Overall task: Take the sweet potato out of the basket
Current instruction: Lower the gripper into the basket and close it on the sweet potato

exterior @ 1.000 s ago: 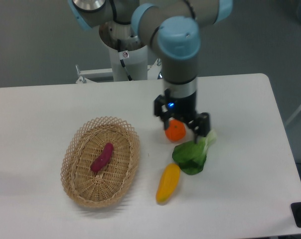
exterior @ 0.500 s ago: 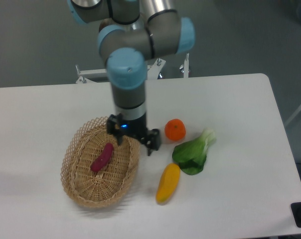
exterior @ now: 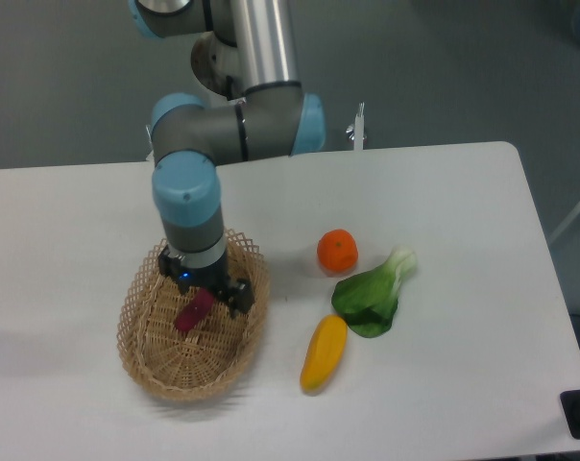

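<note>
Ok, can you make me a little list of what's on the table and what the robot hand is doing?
table: white
basket: tan wicker, oval, on the left
sweet potato: purple, lying inside the basket, partly hidden by the gripper
gripper: open, over the basket, fingers either side of the sweet potato
holding anything: not yet
orange: right of the basket, on the table
leafy green: right of the orange, a bit lower
yellow vegetable: on the table beside the basket

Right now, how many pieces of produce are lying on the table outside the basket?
3: an orange right of the basket, a leafy green below-right of the orange, and a yellow vegetable beneath them. None looks hidden.
</note>
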